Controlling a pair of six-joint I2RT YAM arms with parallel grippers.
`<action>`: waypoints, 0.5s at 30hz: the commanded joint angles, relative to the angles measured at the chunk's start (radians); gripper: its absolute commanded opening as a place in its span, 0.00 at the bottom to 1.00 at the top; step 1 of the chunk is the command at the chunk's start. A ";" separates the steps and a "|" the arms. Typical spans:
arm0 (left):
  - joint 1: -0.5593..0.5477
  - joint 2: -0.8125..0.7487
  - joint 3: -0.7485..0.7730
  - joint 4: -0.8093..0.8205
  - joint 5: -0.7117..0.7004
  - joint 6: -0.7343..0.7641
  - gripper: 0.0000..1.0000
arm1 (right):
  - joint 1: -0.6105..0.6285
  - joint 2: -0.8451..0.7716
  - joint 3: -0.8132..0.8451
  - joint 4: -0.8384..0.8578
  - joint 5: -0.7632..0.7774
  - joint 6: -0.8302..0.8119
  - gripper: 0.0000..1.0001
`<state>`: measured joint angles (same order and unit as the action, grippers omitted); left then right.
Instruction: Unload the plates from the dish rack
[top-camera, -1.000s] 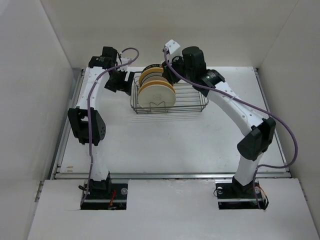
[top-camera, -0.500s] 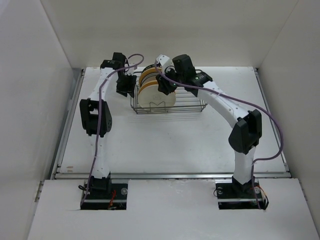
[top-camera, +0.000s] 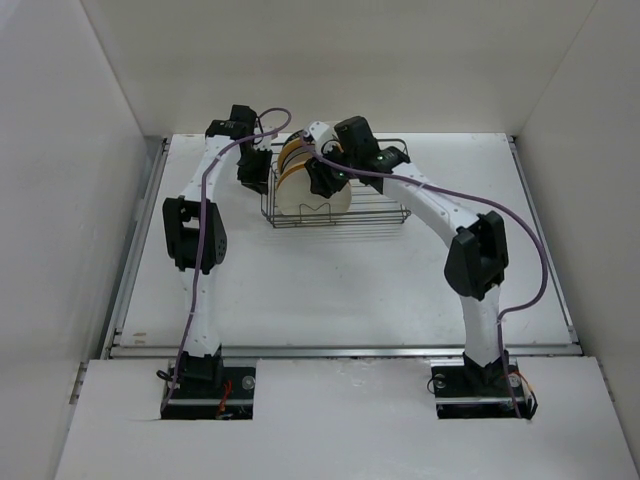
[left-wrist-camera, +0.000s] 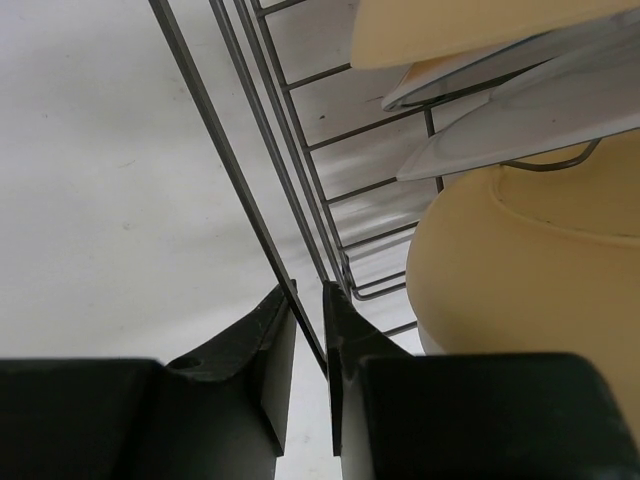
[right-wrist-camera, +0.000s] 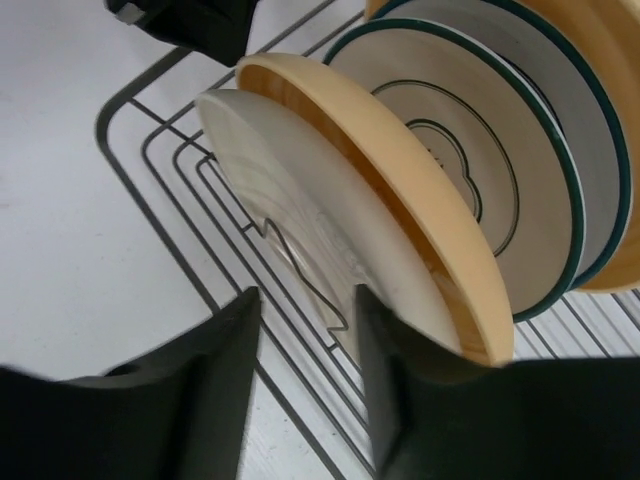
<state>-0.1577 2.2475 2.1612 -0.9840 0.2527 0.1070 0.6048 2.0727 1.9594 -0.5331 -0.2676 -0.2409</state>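
Near far edge of bench (top-camera: 330, 285): dish rack (top-camera: 378, 208), plates (top-camera: 312, 192) upright inside. On its left rim wire, left gripper (left-wrist-camera: 308, 295) pinched. Over front cream plate (right-wrist-camera: 285, 195), right gripper (right-wrist-camera: 306, 300) spread.

The right wrist view shows five plates standing in a row. There is one cream plate (right-wrist-camera: 270, 190) at centre left and two yellow plates, the first (right-wrist-camera: 420, 190) just behind it and the second at the upper right edge, with two white green-rimmed plates (right-wrist-camera: 480, 150) between them. The top view shows one wire dish rack (top-camera: 375, 205) and two robot arms (top-camera: 190, 230).
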 joint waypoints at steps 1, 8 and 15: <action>-0.005 -0.019 0.042 -0.012 -0.013 0.005 0.12 | -0.017 -0.037 0.070 0.036 -0.054 -0.015 0.53; -0.005 -0.019 0.042 -0.012 -0.044 0.014 0.20 | -0.088 -0.155 0.009 0.056 -0.225 0.066 0.82; -0.014 -0.019 0.060 -0.002 -0.072 0.034 0.10 | -0.186 -0.089 0.009 0.065 -0.404 0.150 0.68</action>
<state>-0.1680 2.2475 2.1647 -0.9852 0.2161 0.1085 0.4347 1.9575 1.9610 -0.5037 -0.5625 -0.1448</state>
